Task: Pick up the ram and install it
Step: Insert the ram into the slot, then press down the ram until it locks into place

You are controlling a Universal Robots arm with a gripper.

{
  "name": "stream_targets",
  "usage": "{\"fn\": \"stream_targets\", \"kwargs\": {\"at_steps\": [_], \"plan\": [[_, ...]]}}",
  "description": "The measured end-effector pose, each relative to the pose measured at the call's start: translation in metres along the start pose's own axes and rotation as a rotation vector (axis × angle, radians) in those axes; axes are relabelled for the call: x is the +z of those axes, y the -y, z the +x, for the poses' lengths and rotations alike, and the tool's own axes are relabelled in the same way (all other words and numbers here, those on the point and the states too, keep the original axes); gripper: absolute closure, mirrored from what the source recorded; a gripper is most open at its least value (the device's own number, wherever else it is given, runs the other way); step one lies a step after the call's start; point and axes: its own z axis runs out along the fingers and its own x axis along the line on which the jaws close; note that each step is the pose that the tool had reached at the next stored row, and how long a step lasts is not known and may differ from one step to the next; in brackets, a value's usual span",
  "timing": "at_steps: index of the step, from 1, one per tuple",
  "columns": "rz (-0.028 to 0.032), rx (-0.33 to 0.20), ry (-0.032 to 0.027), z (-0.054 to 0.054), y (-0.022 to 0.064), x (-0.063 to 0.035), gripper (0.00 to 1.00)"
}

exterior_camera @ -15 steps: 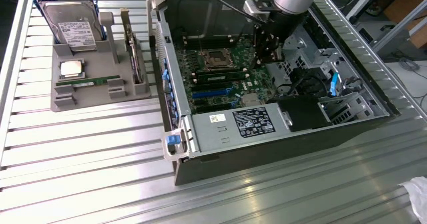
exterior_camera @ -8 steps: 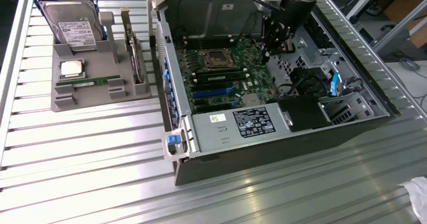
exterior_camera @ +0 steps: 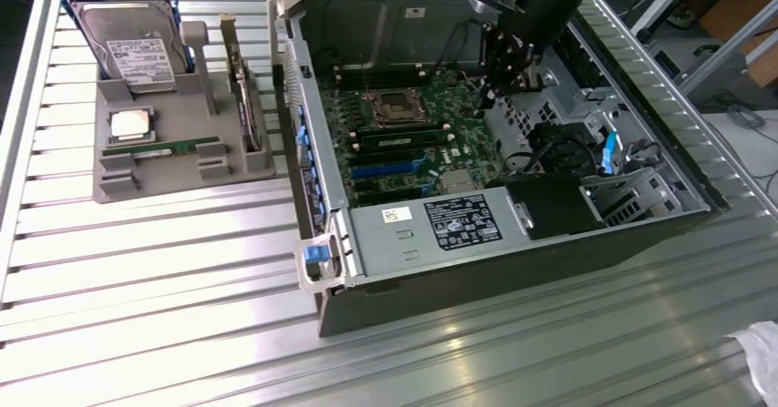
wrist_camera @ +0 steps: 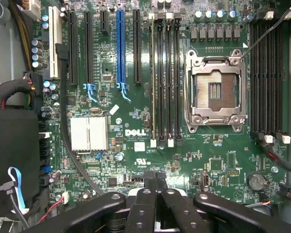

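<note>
One ram (exterior_camera: 160,147), a narrow green stick, lies in the grey holder (exterior_camera: 146,184) on the exterior view's left. A second ram stick (exterior_camera: 405,140) stands seated in a slot beside the empty CPU socket (exterior_camera: 395,106) of the open computer case (exterior_camera: 486,243); in the wrist view it is the thin edge (wrist_camera: 152,77) in the leftmost of several black memory slots. My gripper (exterior_camera: 506,93) hangs inside the case above the motherboard (wrist_camera: 136,131), far from the holder. Its black fingers (wrist_camera: 144,194) are pressed together, with the gripper (wrist_camera: 155,175) shut on nothing.
The holder also carries a silver hard drive (exterior_camera: 137,43) and a square CPU chip (exterior_camera: 130,125). The case's walls, power supply (exterior_camera: 450,225), drive cage (exterior_camera: 632,188) and loose cables (wrist_camera: 19,184) surround the motherboard. Everything rests on a ribbed metal table (exterior_camera: 158,279).
</note>
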Motion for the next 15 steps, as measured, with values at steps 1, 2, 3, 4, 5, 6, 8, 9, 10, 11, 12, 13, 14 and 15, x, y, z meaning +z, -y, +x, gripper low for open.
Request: {"fn": "stream_targets", "kwargs": {"at_steps": [1, 2, 3, 4, 5, 6, 8, 9, 10, 11, 12, 13, 14, 15], "plan": [[0.0000, 0.000, 0.0000, 0.000, 0.0000, 0.0000, 0.89], [0.0000, 0.000, 0.0000, 0.000, 0.0000, 0.0000, 0.89], [-0.0001, 0.000, -0.0001, 0.000, -0.0004, 0.0001, 0.89], [0.0000, 0.000, 0.0001, 0.000, -0.0016, 0.0004, 0.89], [0.0000, 0.000, -0.0002, 0.000, -0.0048, 0.0023, 0.89], [0.0000, 0.000, -0.0006, 0.000, -0.0074, 0.0048, 0.89], [0.0000, 0.000, -0.0006, 0.000, -0.0125, 0.0087, 0.89], [0.0000, 0.000, -0.0006, 0.000, -0.0148, 0.0108, 0.89], [0.0000, 0.000, -0.0007, 0.000, -0.0159, 0.0124, 0.89], [0.0000, 0.000, -0.0006, 0.000, -0.0171, 0.0139, 0.89], [0.0000, 0.000, -0.0006, 0.000, -0.0178, 0.0149, 0.89], [0.0000, 0.000, -0.0006, 0.000, -0.0209, 0.0180, 0.89], [0.0000, 0.000, -0.0005, 0.000, -0.0246, 0.0204, 0.89], [0.0000, 0.000, -0.0006, 0.000, -0.0271, 0.0224, 0.89]]}}
